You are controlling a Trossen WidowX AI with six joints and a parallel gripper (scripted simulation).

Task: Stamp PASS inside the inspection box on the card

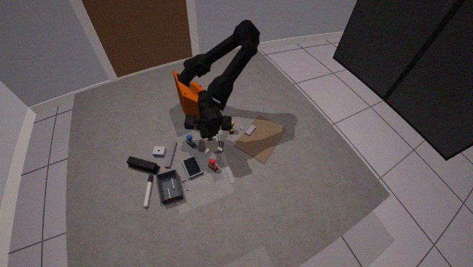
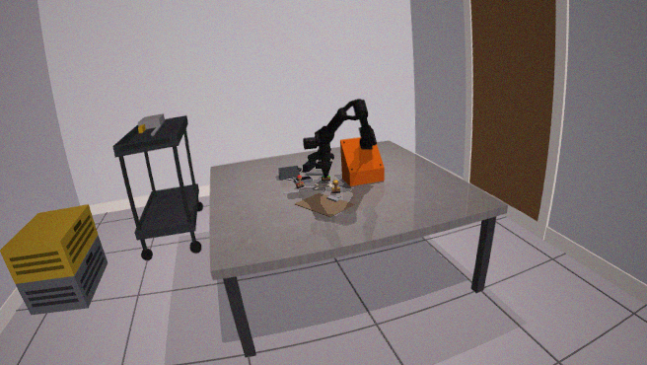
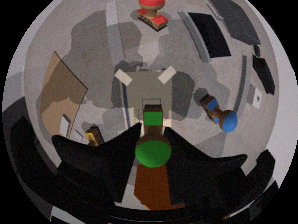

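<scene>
Gray bench (image 1: 288, 202) (image 2: 276, 237) under arm. Gripper (image 1: 210, 136) (image 2: 325, 173) (image 3: 152, 128) closed on green-topped stamp (image 2: 325, 178) (image 3: 153, 152); its lettering unreadable, underside hidden. Wrist view: card (image 3: 145, 85) toward twelve o'clock, partly covered; dark pad (image 1: 192, 167) (image 3: 211, 35) toward one. Whether stamp touches card, cannot tell.

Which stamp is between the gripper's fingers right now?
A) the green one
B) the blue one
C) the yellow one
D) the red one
A: the wrist view shows the green stamp between the gripper's fingers, while the red, blue and yellow ones stand apart from them.
</scene>
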